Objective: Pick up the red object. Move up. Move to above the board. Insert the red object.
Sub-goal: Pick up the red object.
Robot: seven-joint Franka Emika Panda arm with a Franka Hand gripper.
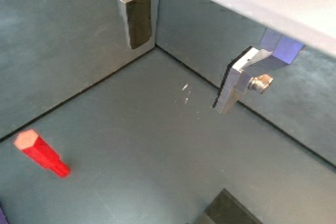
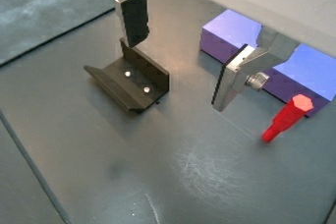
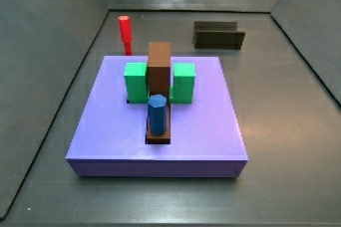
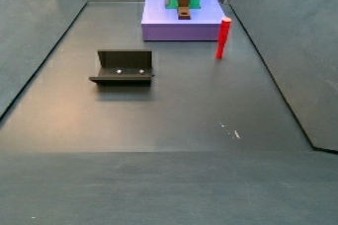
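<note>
The red object (image 3: 126,34) is a slim red peg standing upright on the grey floor beside the purple board (image 3: 200,131). It also shows in a side view (image 4: 223,38) and in both wrist views (image 1: 43,154) (image 2: 285,120). My gripper (image 1: 182,76) (image 2: 179,73) hangs above the floor between the fixture and the peg. Its jaws stand wide apart with nothing between them. The gripper shows in one of the side views.
The board (image 4: 165,30) carries a brown bar (image 3: 160,82), green blocks (image 3: 136,82) and a blue peg (image 3: 158,113). The dark fixture (image 4: 123,68) (image 2: 132,83) stands on the floor. Grey walls enclose the floor.
</note>
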